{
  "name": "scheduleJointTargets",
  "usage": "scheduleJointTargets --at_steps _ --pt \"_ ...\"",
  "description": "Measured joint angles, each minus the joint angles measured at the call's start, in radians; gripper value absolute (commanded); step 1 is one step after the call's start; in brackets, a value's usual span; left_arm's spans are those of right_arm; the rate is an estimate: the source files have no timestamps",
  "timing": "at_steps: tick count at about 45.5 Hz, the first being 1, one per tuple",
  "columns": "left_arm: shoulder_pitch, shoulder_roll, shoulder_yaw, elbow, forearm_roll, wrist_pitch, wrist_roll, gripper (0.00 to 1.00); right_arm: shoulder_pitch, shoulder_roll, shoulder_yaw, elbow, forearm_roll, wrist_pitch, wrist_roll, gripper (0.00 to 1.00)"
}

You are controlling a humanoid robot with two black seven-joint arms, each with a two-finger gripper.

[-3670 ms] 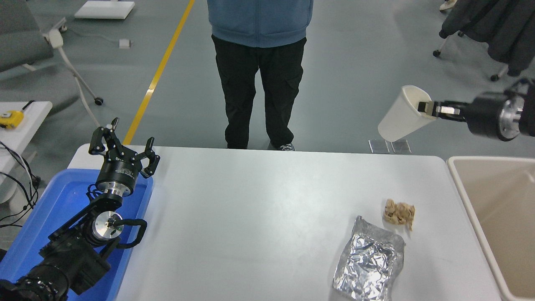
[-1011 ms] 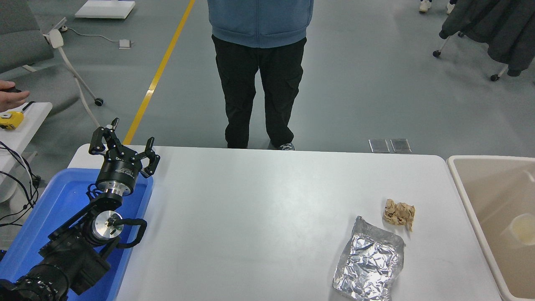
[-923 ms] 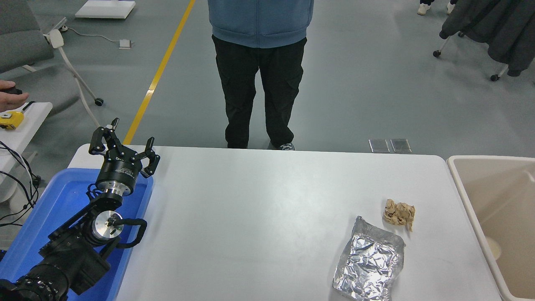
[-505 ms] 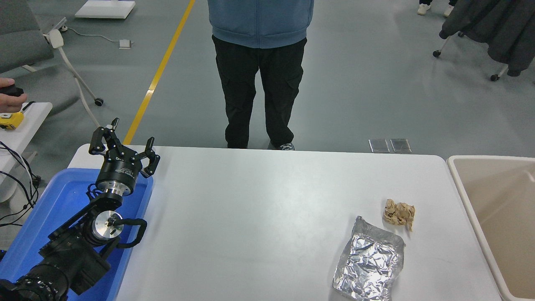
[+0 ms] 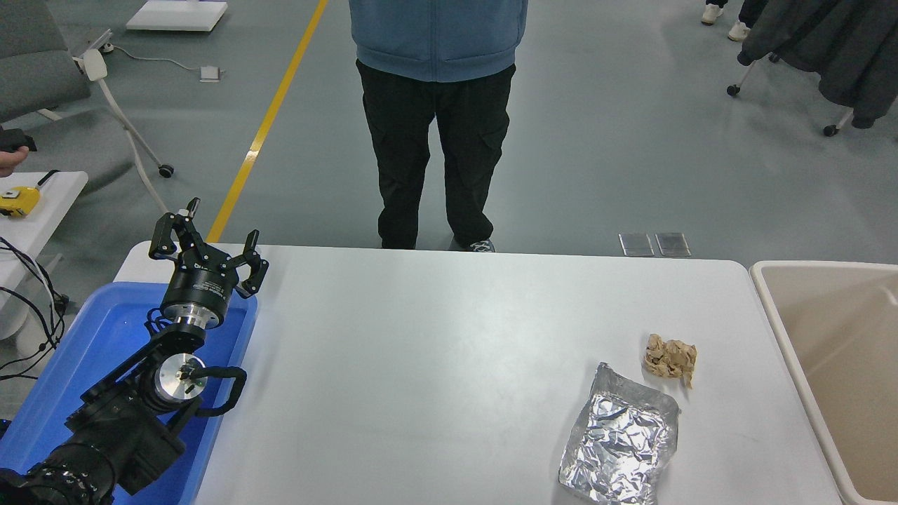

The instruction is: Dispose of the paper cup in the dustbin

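The beige dustbin [image 5: 786, 337] stands at the table's right edge, and only part of its inside shows. The paper cup is out of view; I see no cup on the table or in the visible part of the bin. My left gripper [image 5: 205, 244] is parked open over the blue tray at the lower left. My right arm and gripper are out of view.
A crumpled brown paper wad [image 5: 671, 356] and a crinkled silver foil sheet [image 5: 621, 444] lie on the white table [image 5: 435, 365] at the right. A blue tray [image 5: 105, 337] sits at the left. A person [image 5: 436, 119] stands at the far side.
The right gripper held the cup above the bin's far corner, then left the view. The cup showed inside the bin a second ago, sank lower, and is gone from sight now.
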Motion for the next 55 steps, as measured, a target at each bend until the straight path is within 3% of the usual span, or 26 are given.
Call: scheduleJointTargets --at_steps 18,33,45,55 --pt "0.000 0.000 0.000 0.000 0.000 0.000 0.000 1.00 0.116 0.005 0.054 0.042 0.008 0.137 0.001 0.99" --pt "0.000 0.000 0.000 0.000 0.000 0.000 0.000 1.00 0.148 -0.053 0.330 0.297 -0.001 0.192 0.015 0.99" --pt "0.000 0.000 0.000 0.000 0.000 0.000 0.000 1.00 0.116 -0.053 0.545 0.476 -0.025 0.205 0.088 0.99" --pt "0.000 0.000 0.000 0.000 0.000 0.000 0.000 1.00 0.038 0.001 0.739 0.615 -0.158 0.209 0.192 0.99"
